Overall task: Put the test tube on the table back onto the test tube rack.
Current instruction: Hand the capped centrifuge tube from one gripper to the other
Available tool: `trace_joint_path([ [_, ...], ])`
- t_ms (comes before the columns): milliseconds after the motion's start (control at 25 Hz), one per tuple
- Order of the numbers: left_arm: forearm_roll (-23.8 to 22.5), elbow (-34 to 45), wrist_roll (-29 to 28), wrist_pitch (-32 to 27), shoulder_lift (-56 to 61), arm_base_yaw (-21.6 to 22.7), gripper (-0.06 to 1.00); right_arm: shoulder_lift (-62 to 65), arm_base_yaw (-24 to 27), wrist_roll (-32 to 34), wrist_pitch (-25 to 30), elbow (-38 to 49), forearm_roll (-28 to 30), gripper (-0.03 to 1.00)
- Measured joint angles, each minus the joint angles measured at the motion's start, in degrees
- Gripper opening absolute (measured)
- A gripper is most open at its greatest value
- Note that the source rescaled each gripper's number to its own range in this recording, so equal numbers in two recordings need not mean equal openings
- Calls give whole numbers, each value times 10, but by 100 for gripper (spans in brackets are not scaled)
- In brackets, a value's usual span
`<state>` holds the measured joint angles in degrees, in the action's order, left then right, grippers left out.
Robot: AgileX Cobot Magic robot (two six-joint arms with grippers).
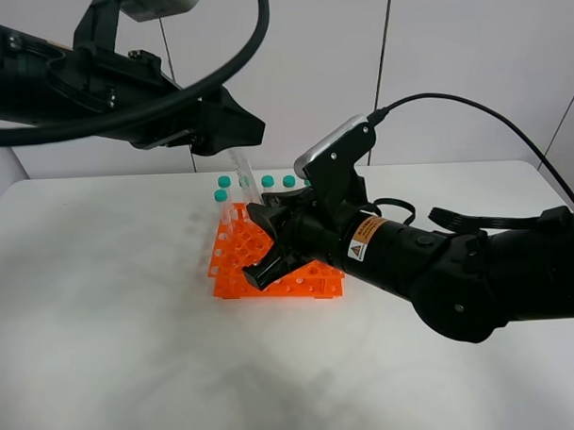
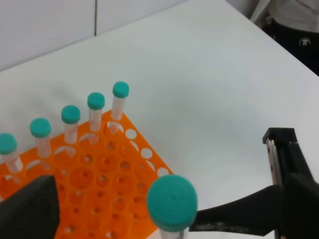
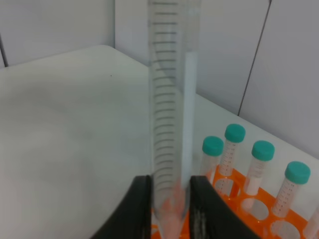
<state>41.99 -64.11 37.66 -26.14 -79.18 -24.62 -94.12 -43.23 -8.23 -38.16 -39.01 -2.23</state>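
The test tube [image 1: 242, 177] is off the table, leaning a little over the back left of the orange test tube rack [image 1: 230, 262]. My right gripper [image 1: 254, 244] is shut on its lower tapered end; the right wrist view shows the clear graduated tube [image 3: 169, 124] between the two fingers [image 3: 142, 209]. My left gripper [image 1: 232, 132] hovers over the tube's top. In the left wrist view the teal cap [image 2: 172, 201] sits between its spread fingers [image 2: 30, 209], with a gap on both sides. The rack [image 2: 99, 184] lies below.
Several capped tubes [image 1: 267, 182] stand in the rack's back row, also seen in the wrist views [image 2: 70, 117] [image 3: 234, 134]. The white table [image 1: 102, 306] extends widely to the left and front. The right arm's body lies across the table at the right.
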Motion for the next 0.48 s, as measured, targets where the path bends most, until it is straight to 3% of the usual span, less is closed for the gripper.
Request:
trace_joint_path([
  [480, 14, 0, 1, 9, -29, 0, 100, 0, 0, 0, -1, 0, 0, 0],
])
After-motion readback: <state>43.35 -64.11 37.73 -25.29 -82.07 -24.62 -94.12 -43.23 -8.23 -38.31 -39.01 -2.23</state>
